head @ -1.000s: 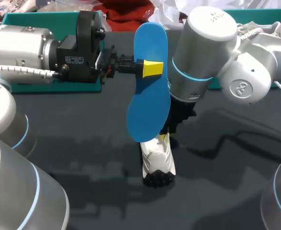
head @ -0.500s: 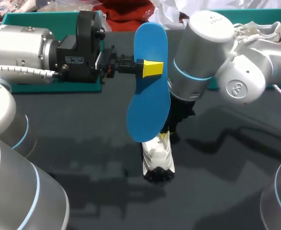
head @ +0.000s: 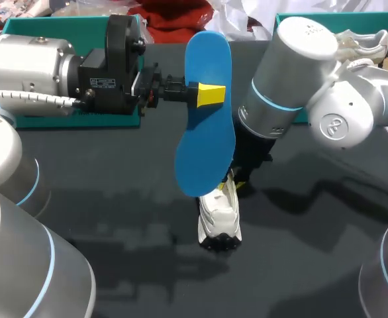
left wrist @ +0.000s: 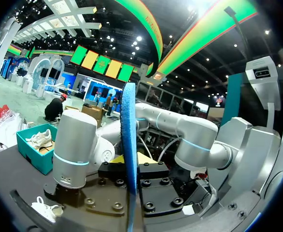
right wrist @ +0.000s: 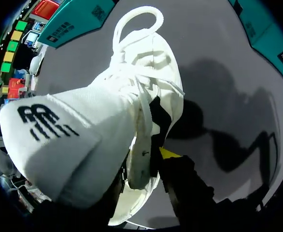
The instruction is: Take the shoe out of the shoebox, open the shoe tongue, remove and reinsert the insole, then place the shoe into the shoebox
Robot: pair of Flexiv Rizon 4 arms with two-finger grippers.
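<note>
Blue insole (head: 207, 126) is up in the air, pinched mid-length by the left gripper (head: 210, 95). It hangs roughly upright with its lower end well above the shoe (head: 219, 215). The shoe is on the table (head: 114, 199), toe toward the robot, well clear of the teal shoebox (head: 42, 24) at the far edge. The right gripper (head: 237, 182) comes down at the heel end. From its wrist camera it looks to be letting go of the collar wall, with the tongue (right wrist: 49, 140) standing up right beside it.

Risks as I see them:
- The insole is soft and held at its middle, so the free lower end can catch on the collar or tongue and fold instead of sliding in.
- With that mid grip, the left gripper would likely meet the shoe before the insole seats fully, so it probably needs a regrip or a push.
- The right grip is being released. Downward force from the insole could pivot or tip the shoe.
- The right wrist sits very close to the insole, so there is little room between the arms and a real chance of contact.
- The loose laces (right wrist: 136, 19) could snag.
</note>
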